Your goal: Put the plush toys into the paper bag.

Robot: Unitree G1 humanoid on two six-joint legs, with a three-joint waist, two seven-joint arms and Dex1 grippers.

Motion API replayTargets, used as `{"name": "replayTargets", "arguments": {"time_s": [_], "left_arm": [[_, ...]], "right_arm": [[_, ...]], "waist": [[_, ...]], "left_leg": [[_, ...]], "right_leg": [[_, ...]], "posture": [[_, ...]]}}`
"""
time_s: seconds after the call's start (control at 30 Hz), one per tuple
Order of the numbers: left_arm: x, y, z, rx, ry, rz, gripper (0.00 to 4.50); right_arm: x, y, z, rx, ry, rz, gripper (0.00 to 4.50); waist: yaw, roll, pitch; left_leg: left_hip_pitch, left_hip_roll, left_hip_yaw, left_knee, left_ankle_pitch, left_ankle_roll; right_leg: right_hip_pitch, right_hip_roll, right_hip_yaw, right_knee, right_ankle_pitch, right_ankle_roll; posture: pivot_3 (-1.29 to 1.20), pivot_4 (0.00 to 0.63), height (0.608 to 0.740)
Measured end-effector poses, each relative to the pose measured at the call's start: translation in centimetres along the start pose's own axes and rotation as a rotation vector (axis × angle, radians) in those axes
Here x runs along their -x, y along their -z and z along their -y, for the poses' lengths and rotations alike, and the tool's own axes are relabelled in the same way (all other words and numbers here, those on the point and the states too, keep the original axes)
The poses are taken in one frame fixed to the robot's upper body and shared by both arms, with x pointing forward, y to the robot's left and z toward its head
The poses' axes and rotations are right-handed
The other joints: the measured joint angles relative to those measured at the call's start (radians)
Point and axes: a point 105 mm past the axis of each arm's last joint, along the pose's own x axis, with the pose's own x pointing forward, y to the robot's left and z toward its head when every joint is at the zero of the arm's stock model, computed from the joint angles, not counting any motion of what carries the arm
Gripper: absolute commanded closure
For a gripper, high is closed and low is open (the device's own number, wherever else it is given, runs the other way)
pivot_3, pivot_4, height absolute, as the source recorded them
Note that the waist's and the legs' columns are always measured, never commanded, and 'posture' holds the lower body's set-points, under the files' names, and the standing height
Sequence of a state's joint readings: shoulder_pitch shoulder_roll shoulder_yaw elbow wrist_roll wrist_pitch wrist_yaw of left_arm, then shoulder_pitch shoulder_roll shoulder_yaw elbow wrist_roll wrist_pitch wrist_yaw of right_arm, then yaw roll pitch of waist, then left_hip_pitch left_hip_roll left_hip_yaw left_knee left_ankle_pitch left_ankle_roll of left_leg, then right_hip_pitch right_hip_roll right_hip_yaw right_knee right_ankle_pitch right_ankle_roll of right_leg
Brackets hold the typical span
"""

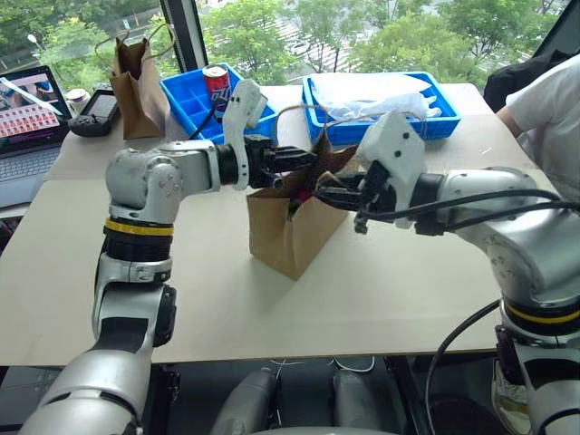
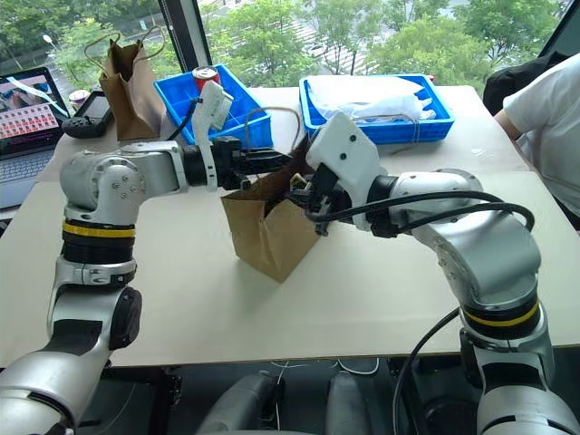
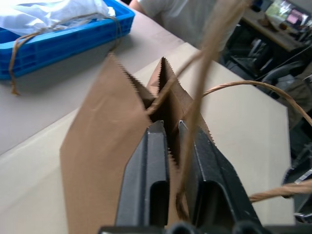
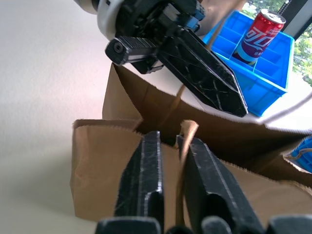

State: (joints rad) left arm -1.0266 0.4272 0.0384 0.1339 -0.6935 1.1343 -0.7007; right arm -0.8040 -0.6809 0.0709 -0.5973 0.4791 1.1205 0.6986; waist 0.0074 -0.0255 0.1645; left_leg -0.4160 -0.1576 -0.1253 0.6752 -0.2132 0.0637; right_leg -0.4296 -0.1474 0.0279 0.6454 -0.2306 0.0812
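Observation:
The paper bag, light brown with thin beige string handles, stands upright at the middle of the table. Both grippers meet at its top rim. My left gripper reaches in from the left, its fingers a narrow gap apart astride the rim and a handle string. My right gripper comes from the right and straddles the near rim the same way, slightly open, with a string running up between the fingers. The left gripper's black fingers also cross over the bag in the right wrist view. Something red and dark shows inside the bag's opening.
A narrower, darker paper bag stands at the back left beside a laptop. Behind the bag sit a blue tray with a red can and a second blue tray with clear plastic. A person sits at the right edge.

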Motion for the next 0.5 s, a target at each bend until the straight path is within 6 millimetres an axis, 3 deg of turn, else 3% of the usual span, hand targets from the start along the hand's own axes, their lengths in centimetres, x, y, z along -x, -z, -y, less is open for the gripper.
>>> {"name": "replayTargets", "arguments": {"time_s": [0.2,0.27,0.4,0.47,0.5], "left_arm": [[3.9,-3.3,-0.1,-0.045,0.022,0.077,0.53],[5.4,-3.9,-0.3,-0.049,0.039,0.097,0.02],[8.4,-3.8,-0.5,-0.133,0.072,0.096,0.02],[10.5,-2.6,-0.7,-0.169,0.095,0.065,0.02],[11.9,-1.5,-0.8,-0.173,0.105,0.031,0.00]], "right_arm": [[2.9,-2.1,1.9,-0.030,0.012,0.068,0.56],[3.6,-2.7,2.4,-0.044,0.011,0.094,0.04],[4.4,-3.5,2.3,-0.060,-0.022,0.135,0.04],[5.1,-3.8,1.8,-0.080,-0.069,0.149,0.04],[5.7,-3.9,1.7,-0.090,-0.087,0.148,0.28]], "waist": [[-0.008,0.000,0.000],[-0.011,0.000,0.000],[-0.020,0.000,0.000],[-0.025,0.000,0.000],[-0.027,0.001,0.000]], "left_leg": [[0.000,0.000,0.000,-0.002,-0.002,0.004],[0.000,0.001,0.000,-0.002,-0.002,0.004],[0.000,0.001,0.000,-0.004,-0.002,0.003],[0.000,0.001,0.002,-0.007,-0.001,0.003],[0.000,0.001,0.002,-0.009,-0.001,0.002]], "right_leg": [[-0.001,0.000,0.000,0.000,0.000,0.000],[-0.002,0.000,0.000,0.001,0.000,0.000],[-0.003,0.000,0.001,0.000,0.000,0.000],[-0.006,0.000,0.003,0.000,0.000,-0.001],[-0.007,0.000,0.004,0.001,0.000,-0.001]], "posture": [[0.00,0.150,0.740],[0.00,0.150,0.740],[0.00,0.150,0.740],[0.00,0.150,0.740],[0.00,0.150,0.740]]}}
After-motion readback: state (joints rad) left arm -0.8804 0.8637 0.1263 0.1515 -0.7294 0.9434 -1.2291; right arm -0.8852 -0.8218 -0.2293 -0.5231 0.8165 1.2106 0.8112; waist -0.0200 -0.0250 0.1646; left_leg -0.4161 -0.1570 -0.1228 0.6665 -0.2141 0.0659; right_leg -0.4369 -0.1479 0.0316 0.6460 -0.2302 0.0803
